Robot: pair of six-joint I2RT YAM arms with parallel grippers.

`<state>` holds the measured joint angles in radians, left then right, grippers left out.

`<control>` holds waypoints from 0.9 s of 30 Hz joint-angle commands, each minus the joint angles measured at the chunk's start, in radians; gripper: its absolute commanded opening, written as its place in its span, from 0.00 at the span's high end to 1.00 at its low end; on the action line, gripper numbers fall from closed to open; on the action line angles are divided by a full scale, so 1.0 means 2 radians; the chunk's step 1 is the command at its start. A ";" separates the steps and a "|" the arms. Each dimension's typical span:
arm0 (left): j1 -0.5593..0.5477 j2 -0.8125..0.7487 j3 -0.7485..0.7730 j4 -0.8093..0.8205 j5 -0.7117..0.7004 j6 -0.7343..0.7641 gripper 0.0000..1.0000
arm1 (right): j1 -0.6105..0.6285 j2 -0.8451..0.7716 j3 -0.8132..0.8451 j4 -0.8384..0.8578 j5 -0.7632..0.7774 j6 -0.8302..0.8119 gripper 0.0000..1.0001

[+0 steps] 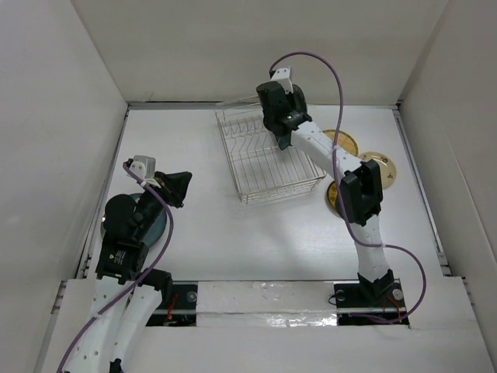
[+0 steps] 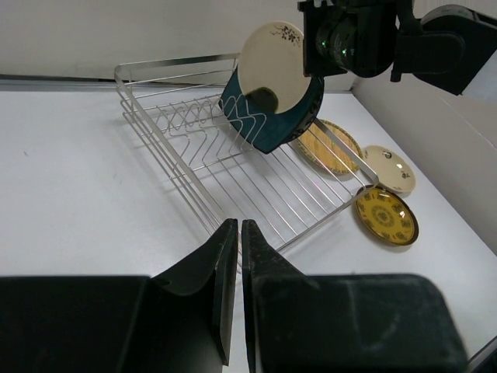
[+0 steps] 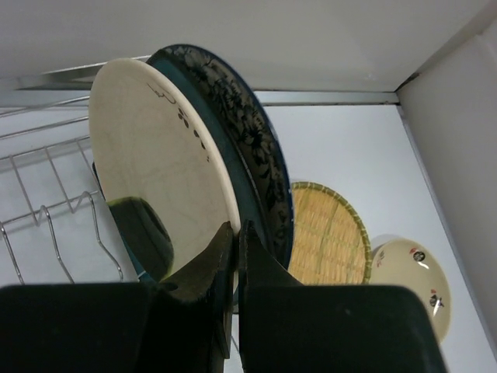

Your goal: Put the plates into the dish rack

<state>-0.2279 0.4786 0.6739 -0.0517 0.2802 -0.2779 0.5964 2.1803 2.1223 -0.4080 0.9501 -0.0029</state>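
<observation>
My right gripper (image 3: 236, 229) is shut on the rim of a round cream plate (image 3: 155, 155) and holds it upright over the silver wire dish rack (image 1: 264, 167). A dark teal plate with a floral rim (image 3: 245, 132) stands right behind it in the rack. From the left wrist view both plates, cream (image 2: 272, 62) and teal (image 2: 272, 128), stand at the rack's far end (image 2: 178, 132). My left gripper (image 2: 237, 225) is shut and empty, well left of the rack (image 1: 180, 186). A round teal plate (image 1: 159, 227) lies under the left arm.
Three plates lie on the table right of the rack: a woven yellow one (image 2: 326, 146), a cream one (image 2: 392, 167) and a gold patterned one (image 2: 386, 215). White walls enclose the table on the left, back and right.
</observation>
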 commanded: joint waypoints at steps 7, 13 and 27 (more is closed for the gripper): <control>-0.002 0.001 0.005 0.015 -0.001 0.000 0.96 | 0.010 0.034 -0.002 -0.003 -0.006 0.044 1.00; -0.002 0.001 0.005 0.014 -0.006 0.000 0.96 | 0.019 0.052 -0.002 -0.005 -0.017 0.065 1.00; -0.002 -0.004 0.002 0.017 -0.007 -0.001 0.95 | 0.009 -0.192 -0.196 0.114 -0.170 0.116 0.35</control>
<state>-0.2279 0.4793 0.6739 -0.0532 0.2707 -0.2779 0.6224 2.0129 1.7870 -0.3496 0.6754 0.1822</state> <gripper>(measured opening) 0.044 0.645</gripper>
